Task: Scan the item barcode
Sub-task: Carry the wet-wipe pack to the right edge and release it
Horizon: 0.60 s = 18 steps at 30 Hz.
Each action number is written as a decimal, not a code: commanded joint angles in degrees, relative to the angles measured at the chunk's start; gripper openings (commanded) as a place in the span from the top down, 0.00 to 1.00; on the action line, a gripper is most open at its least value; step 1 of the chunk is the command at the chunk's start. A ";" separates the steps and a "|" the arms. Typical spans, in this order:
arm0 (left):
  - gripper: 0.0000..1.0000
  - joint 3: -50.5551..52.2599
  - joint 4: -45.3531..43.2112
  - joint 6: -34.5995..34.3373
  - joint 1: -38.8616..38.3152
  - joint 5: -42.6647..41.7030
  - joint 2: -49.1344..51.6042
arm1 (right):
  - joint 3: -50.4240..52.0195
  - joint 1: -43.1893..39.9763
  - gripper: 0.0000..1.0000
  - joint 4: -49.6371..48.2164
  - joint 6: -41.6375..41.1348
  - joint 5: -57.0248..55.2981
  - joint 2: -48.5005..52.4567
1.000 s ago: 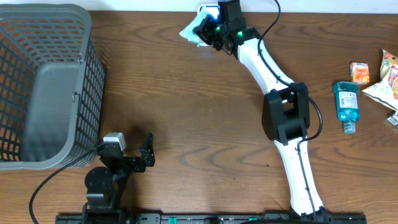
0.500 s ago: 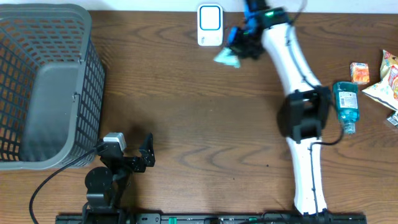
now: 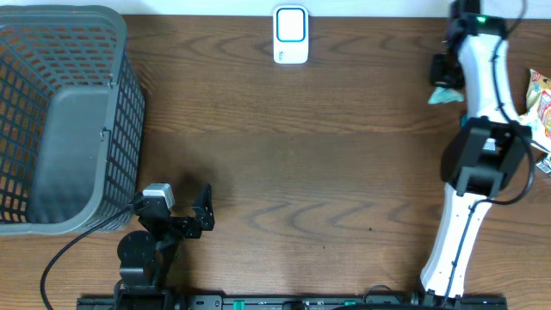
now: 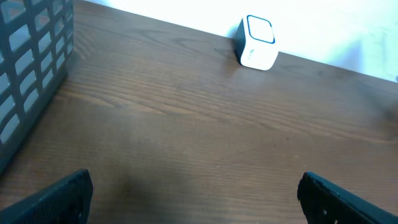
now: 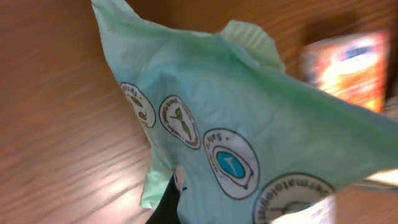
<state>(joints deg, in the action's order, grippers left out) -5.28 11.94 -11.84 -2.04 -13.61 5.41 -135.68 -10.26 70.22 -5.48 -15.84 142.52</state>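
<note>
Item one, table (image 3: 284, 164): brown wood. Its back edge runs along the top of my overhead view, and a broad bare stretch lies open between the left-side clutter and the right arm. Item two, basket (image 3: 60, 120): grey mesh, filling the left rear corner, with its near wall close to the left arm's base. Item three, scanner (image 3: 291, 34): a small white block with a blue-framed window, standing right at the back edge near the middle, with bare wood all round it. Item four, snack bag (image 3: 540, 99): lies at the right edge, partly cut off by the frame. Item five, packet (image 5: 249, 124): soft mint-green plastic with a crimped, ruffled end. The face toward my right wrist camera carries a row of round printed badges in white, green and blue. It is off the table at the far right rear, well away from the scanner, with a blurred orange box (image 5: 348, 62) behind it. Item six, right gripper (image 3: 441, 73): clamped tight on the packet, which hangs just below the fingers in the overhead view. One dark finger (image 5: 165, 205) shows at the packet's lower edge. Item seven, left gripper (image 4: 199, 202): spread wide with nothing in it, low at the near left, pointing across bare wood toward the scanner.
</note>
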 commanded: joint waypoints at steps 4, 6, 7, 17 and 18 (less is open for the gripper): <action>0.02 1.11 1.05 0.15 -0.17 -0.28 -0.31 | 0.00 -6.64 0.96 -4.02 -0.76 -2.69 -0.63; 0.02 1.11 1.05 0.13 -0.17 -0.28 -0.31 | 0.02 -8.46 0.88 -4.09 -3.91 -1.20 -0.63; 0.02 1.11 1.05 0.15 -0.17 -0.28 -0.31 | 0.02 -9.14 0.74 -4.09 -4.87 0.66 -0.63; 0.02 1.11 1.05 0.15 -0.17 -0.28 -0.31 | -0.98 -9.92 0.01 1.22 -8.79 5.86 -6.62; 0.02 1.11 1.05 0.13 -0.17 -0.28 -0.31 | -0.98 -9.88 0.01 1.70 -9.81 6.40 -8.81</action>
<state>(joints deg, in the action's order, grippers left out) -5.28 11.97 -11.84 -2.04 -13.61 5.41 -135.68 -20.73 70.98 -11.42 -10.92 141.88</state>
